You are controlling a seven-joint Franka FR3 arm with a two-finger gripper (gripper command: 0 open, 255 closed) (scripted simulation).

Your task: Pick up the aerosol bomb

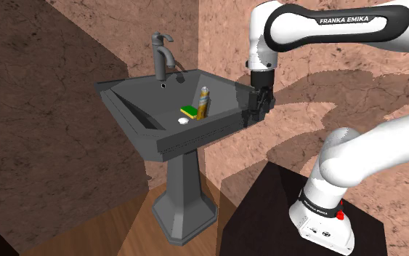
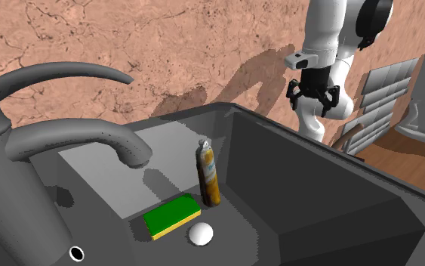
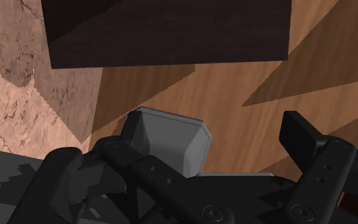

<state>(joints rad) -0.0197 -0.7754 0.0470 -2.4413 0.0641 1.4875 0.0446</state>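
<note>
Approach phase: you are holding the gripper (image 2: 313,104) with its two black fingers standing apart and nothing between them, outside the grey sink (image 1: 188,142) and beyond its rim on the shoulder view's right. The wrist view is looking past that rim down at the pedestal base (image 3: 168,140) and the wooden floor (image 3: 234,89), so the tool is not yet lined up over the basin. The aerosol can (image 2: 208,172), a slim yellowish cylinder with a grey top, is standing upright inside the basin. To do this step well, you are probably best lifting clear of the rim, crossing over the basin wall, and descending with the fingers straddling the can's upper body, closing only once both pads are flanking it squarely, since a tall narrow can is likely to tip under a one-sided nudge. A green and yellow sponge (image 2: 171,216) is lying just beside the can's foot, whether touching cannot be told, and a small white rounded object (image 2: 201,234) is resting near the sponge. The faucet (image 2: 67,91) is arching over the far side, well apart from the can. The basin wall nearest the gripper is the main obstacle.
</note>
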